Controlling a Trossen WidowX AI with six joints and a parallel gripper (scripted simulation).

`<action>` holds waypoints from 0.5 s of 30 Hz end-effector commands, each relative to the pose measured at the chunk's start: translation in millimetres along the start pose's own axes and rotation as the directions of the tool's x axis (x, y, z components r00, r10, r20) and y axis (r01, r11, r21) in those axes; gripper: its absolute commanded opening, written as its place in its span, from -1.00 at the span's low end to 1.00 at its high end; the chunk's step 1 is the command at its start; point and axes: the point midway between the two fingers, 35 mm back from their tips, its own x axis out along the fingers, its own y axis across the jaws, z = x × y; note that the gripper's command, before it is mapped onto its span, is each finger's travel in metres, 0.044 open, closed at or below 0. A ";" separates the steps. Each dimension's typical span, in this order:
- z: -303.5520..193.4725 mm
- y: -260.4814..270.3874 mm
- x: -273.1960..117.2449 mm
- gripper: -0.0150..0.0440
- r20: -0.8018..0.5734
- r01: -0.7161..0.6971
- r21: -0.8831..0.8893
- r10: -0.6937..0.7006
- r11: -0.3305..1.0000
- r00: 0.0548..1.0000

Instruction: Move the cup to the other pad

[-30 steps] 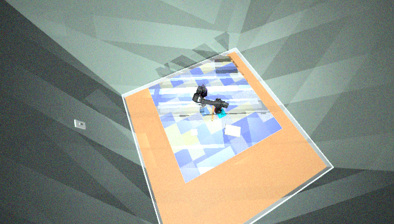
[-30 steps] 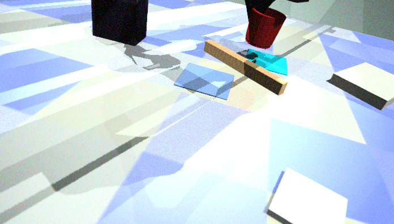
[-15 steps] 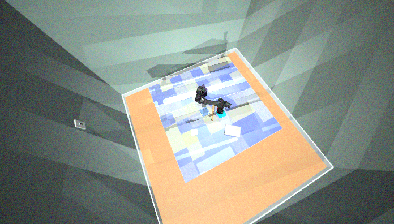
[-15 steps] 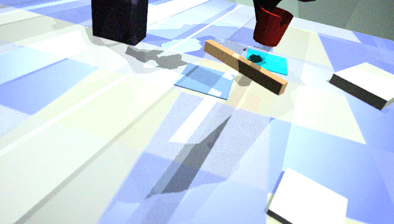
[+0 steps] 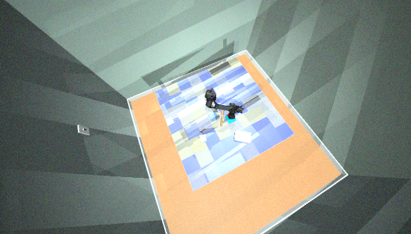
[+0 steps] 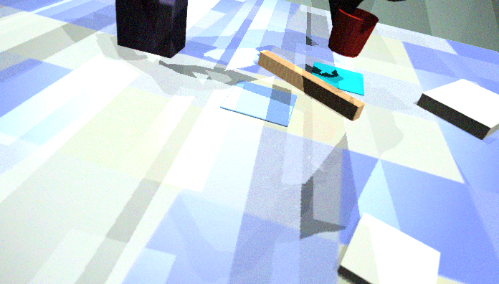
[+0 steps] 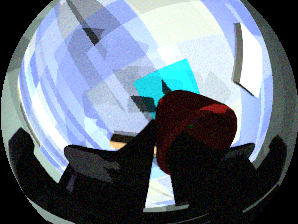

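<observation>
The red cup (image 6: pixel 351 35) (image 7: pixel 172 110) is in the air, over or close to the cyan pad (image 5: pixel 231 121) (image 6: pixel 349 83) (image 7: pixel 172 75). My gripper (image 6: pixel 341 10) (image 7: pixel 167 131) is shut on the cup's wall at the rim, one finger inside and one outside. A shadow falls on the cyan pad. In the exterior view the cup leans slightly. Its inside is dark; a faint green spot (image 7: pixel 190 126) shows there, and the other marbles cannot be made out. The blue pad (image 5: pixel 213 116) (image 6: pixel 257 100) lies bare on the other side of the wooden bar.
The wooden bar (image 5: pixel 221 119) (image 6: pixel 312 83) (image 7: pixel 119 144) lies between the two pads. A large white block (image 5: pixel 242 136) (image 6: pixel 464 100) (image 7: pixel 248 60) lies off beyond the cyan pad. A smaller white block (image 5: pixel 202 138) (image 6: pixel 393 251) lies farther from the arm.
</observation>
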 end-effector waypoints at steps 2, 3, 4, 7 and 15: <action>4.3 0.2 2.3 -0.49 0.002 -0.004 0.004 0.004 1.000 1.000; 4.4 0.1 3.6 -0.49 0.002 -0.004 0.004 0.004 1.000 1.000; 4.4 0.1 5.3 -0.49 0.002 -0.004 0.004 0.004 1.000 1.000; 4.6 0.0 10.5 -0.49 0.002 -0.004 0.004 0.004 1.000 1.000; 5.6 -0.4 24.9 -0.49 0.001 -0.003 0.004 0.003 1.000 1.000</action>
